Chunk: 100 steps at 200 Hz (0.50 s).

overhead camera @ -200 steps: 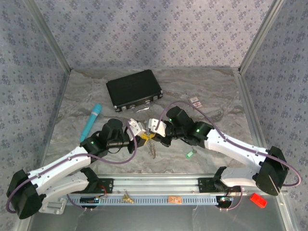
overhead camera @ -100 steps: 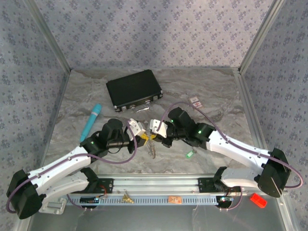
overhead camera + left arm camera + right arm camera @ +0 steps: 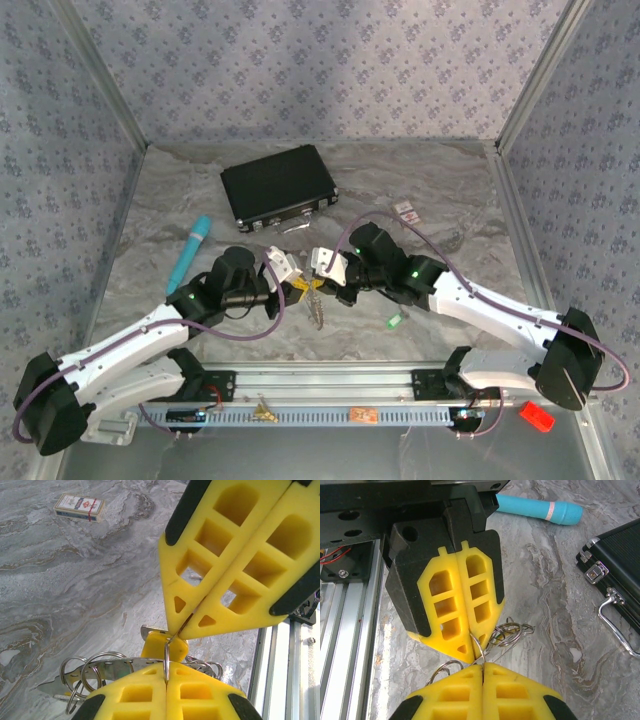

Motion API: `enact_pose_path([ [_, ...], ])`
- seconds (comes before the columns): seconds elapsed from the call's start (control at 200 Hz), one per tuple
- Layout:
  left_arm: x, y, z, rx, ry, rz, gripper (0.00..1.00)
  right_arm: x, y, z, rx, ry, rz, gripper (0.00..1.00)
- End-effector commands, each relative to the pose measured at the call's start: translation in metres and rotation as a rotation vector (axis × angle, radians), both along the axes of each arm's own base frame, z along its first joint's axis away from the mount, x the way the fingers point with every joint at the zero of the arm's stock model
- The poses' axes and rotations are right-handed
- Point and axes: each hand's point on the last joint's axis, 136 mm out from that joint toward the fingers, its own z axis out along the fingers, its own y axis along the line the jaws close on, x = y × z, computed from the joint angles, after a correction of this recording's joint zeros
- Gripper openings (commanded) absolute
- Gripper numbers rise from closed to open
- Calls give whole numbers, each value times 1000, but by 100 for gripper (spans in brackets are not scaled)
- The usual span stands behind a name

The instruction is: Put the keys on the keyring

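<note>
At the near edge a metal rail (image 3: 330, 385) carries the two arm bases, with a small red object (image 3: 536, 415) off its right end. Just beyond it, on the marbled table (image 3: 450, 180), a green-headed key (image 3: 394, 321) lies loose beside the right arm. Toward the middle the two arms meet tip to tip. The left gripper (image 3: 166, 682) is closed, its yellow fingers (image 3: 135, 695) pressed flat together on the thin wire of the keyring (image 3: 166, 657). The right gripper (image 3: 482, 672) is closed too, and pinches the same wire from the other side. So the keyring hangs between the two claws, above the table. Several silvery loops (image 3: 82, 672) bunch beside the left fingertips, and a flat metal strip hangs among them. A yellow-headed key (image 3: 159, 644) sits right at the pinch, between the two sets of fingertips. Farther back on the left a teal stick (image 3: 190, 252) lies on the table. Beyond the grippers is a shut black case (image 3: 278, 187), its metal handle (image 3: 615, 625) facing them. A small white-and-pink card (image 3: 407, 211) rests to the right of the case.
</note>
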Motion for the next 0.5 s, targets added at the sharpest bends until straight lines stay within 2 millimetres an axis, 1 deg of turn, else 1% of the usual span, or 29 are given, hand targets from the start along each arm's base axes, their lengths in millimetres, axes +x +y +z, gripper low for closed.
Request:
enact_pose_path([
  [0.0, -1, -5, 14, -53, -22, -15, 0, 1, 4, 4, 13, -3, -4, 0],
  [0.2, -1, -6, 15, -57, -22, -20, 0, 4, 4, 1, 4, -6, -13, 0],
  [0.495, -1, -7, 16, -62, -23, -25, 0, 3, 7, 3, 14, -5, -6, 0],
])
